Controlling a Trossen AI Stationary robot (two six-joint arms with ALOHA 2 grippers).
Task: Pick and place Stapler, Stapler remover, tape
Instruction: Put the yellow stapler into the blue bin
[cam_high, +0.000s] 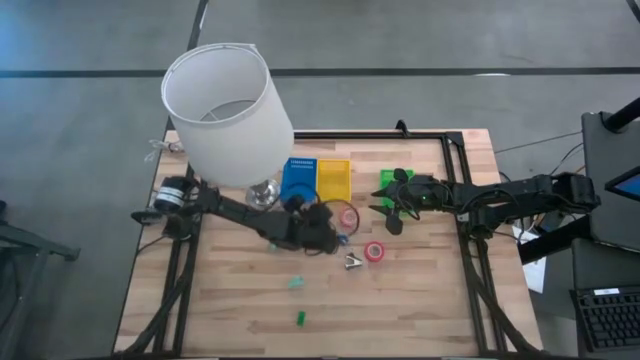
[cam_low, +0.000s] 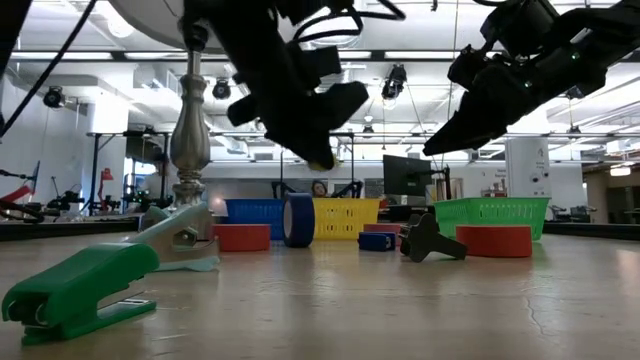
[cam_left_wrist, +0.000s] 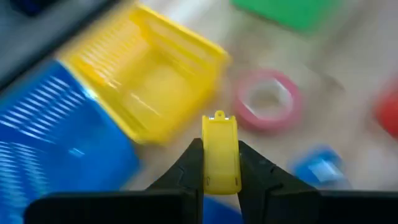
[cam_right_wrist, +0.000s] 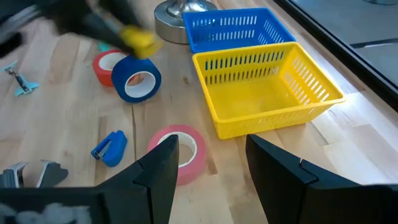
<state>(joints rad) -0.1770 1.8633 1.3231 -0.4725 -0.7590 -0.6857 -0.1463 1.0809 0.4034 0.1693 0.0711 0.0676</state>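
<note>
My left gripper (cam_high: 318, 232) is shut on a small yellow stapler (cam_left_wrist: 220, 152) above the table, near the yellow tray (cam_high: 334, 180). My right gripper (cam_right_wrist: 214, 168) is open and empty, near the green tray (cam_high: 396, 183). A pink tape roll (cam_high: 347, 215) lies flat by the yellow tray; it also shows in the left wrist view (cam_left_wrist: 267, 99). A red roll (cam_high: 374, 251) lies nearer. Another red roll (cam_right_wrist: 106, 62) and a blue roll (cam_right_wrist: 138, 79) lie below my left gripper. The silvery stapler remover (cam_high: 353, 262) lies beside the red roll. A small blue stapler (cam_right_wrist: 111, 148) lies on the table. My left gripper pinches the yellow stapler's two long sides (cam_left_wrist: 219, 171) between its two fingers. The stapler lies along the fingers, and its free end (cam_left_wrist: 219, 118) sticks out past the fingertips. It is lifted clear of the table, as the low view (cam_low: 325, 158) shows.
A blue tray (cam_high: 298, 180) stands left of the yellow tray. A lamp with a white shade (cam_high: 228, 110) stands at the table's far left, its metal base (cam_high: 262, 193) beside the blue tray. A teal piece (cam_high: 296, 283) and a green stapler (cam_high: 299, 318) lie toward the near edge.
</note>
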